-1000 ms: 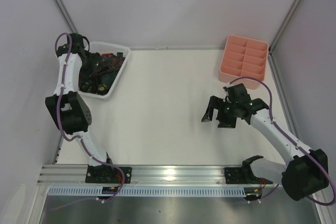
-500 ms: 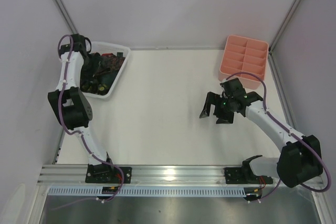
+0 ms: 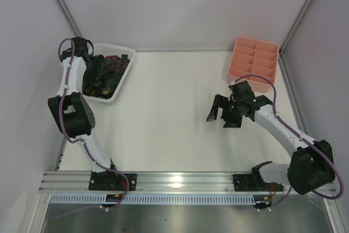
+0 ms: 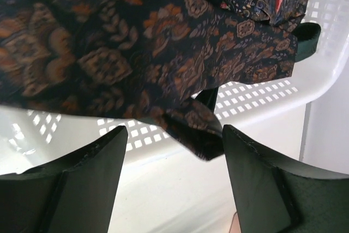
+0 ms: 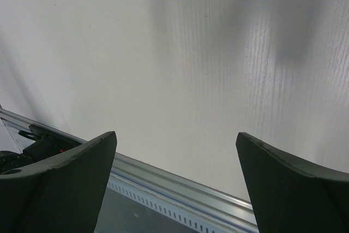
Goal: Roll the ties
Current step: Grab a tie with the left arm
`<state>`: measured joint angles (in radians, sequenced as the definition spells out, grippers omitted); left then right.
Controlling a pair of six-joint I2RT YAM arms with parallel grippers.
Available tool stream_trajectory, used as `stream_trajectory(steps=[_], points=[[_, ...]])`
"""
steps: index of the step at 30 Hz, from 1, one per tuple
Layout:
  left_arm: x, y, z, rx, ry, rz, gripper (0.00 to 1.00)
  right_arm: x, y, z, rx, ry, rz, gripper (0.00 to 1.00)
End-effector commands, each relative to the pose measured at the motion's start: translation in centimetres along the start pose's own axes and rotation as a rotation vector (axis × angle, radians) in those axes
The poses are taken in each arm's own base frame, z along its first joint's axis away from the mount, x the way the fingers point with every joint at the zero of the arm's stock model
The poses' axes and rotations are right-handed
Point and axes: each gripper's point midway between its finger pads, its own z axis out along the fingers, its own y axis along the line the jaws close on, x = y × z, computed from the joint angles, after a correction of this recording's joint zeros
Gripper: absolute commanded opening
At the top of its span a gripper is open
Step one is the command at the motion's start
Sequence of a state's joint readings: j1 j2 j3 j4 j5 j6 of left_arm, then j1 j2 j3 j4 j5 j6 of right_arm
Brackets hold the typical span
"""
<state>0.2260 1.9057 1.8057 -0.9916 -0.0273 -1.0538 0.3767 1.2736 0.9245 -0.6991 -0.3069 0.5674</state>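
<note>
We see no roll begun: ties (image 3: 103, 72) heaped in basket (image 3: 126, 68), upper left; left gripper (image 4: 174, 133) open at a fold, right gripper (image 5: 175, 136) open, empty.

The left arm (image 3: 71, 88) is folded at its elbow and reaches far forward along its own side. The left gripper (image 4: 173, 135) points downward with both fingers spread wide. The right arm (image 3: 281, 129) stretches forward and bends inward. The right gripper (image 5: 174, 137) hangs low, its fingers also wide apart.
</note>
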Motion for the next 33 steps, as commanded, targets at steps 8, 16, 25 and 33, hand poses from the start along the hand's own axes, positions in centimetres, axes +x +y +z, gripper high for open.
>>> stream_trajectory(steps=[8,16,25,33], points=[[-2.0,-2.1,0.9,0.052,0.013,-0.067,0.65,-1.4,0.6,-0.5,-0.002,-0.060,0.004,1.00],[-2.6,-1.0,1.7,0.028,0.026,-0.067,0.47,-1.6,0.9,-0.2,-0.007,-0.057,0.008,1.00],[-2.7,-1.9,0.9,0.080,0.035,-0.039,0.15,-1.7,1.1,0.2,-0.006,-0.038,-0.008,1.00],[-1.9,-6.5,-4.9,0.351,0.083,0.020,0.00,-2.5,1.8,0.0,-0.002,-0.047,-0.047,1.00]])
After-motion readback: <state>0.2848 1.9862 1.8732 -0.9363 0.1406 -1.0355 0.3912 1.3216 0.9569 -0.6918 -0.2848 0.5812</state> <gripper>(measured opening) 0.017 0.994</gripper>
